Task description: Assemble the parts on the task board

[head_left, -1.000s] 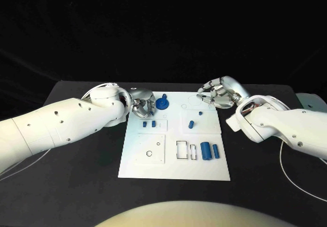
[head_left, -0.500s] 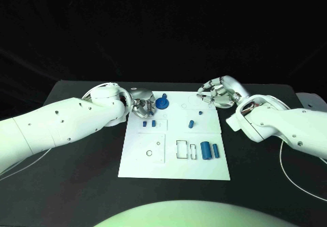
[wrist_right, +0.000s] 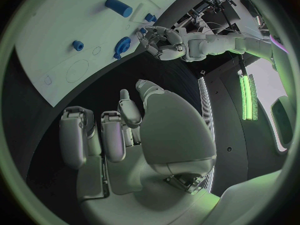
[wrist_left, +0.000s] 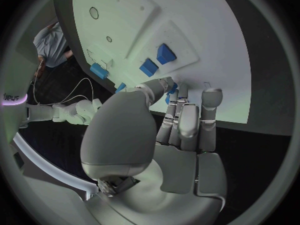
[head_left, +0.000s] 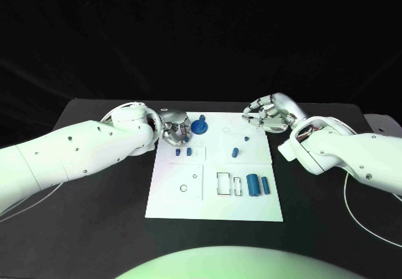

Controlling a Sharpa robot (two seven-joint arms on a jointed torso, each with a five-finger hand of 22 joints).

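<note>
Reaching with the left hand (head_left: 174, 131) to the small blue piece in front of the round blue part (head_left: 199, 125) at the far end of the task board (head_left: 214, 203).

Sitting right beside that small piece, fingers curled toward it, but cannot tell if grasping it, since the fingertips hide the touch. Hovering off the board's far right edge, right hand (head_left: 269, 115) nearly closed, fingers curled, holding nothing. Lying long-ways toward the robot, two blue cylinders (head_left: 259, 186) nearer the right hand on the white task board.
</note>
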